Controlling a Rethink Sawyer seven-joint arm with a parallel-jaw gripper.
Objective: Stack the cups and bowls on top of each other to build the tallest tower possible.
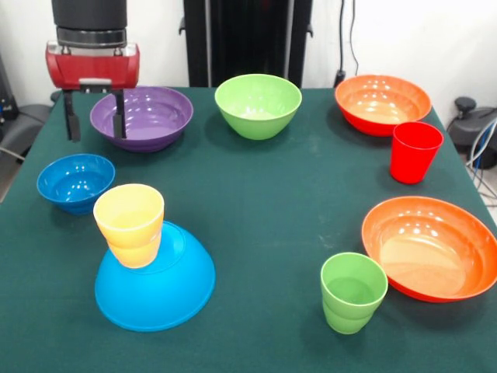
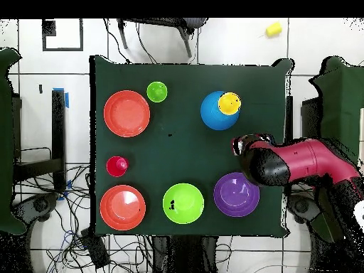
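- My tool (image 1: 94,116): two dark fingers spread apart, nothing between them, hanging above the desk's (image 1: 264,202) green cloth at the near rim of the purple bowl (image 1: 142,116).
- The tower (image 1: 151,268): so far only the large light-blue bowl (image 1: 167,291), turned upside down as the base, and a yellow cup (image 1: 130,224) sitting upright on its dome, off toward one side; I cannot tell whether this is one cup or two nested.
- Small dark-blue bowl (image 1: 75,181): upright, just beside the tower, between it and my tool.
- Green bowl (image 1: 258,105): upright, beside the purple bowl along the same edge.
- Two orange bowls: one (image 1: 382,102) in a corner, the other (image 1: 431,246) further along that side, both upright and well apart from the tower.
- Red cup (image 1: 415,151): upright between the two orange bowls.
- Green cup (image 1: 353,292): upright, just beside the second orange bowl.
- Step in hand, as I judge it: early building; seven pieces lie loose, and I am poised to fetch the next one.
- Next move, as I judge it: the purple bowl's rim is closest; gripping it calls for one finger inside, one outside. The upright yellow cup offers a narrow seat, so placing anything on top needs care.
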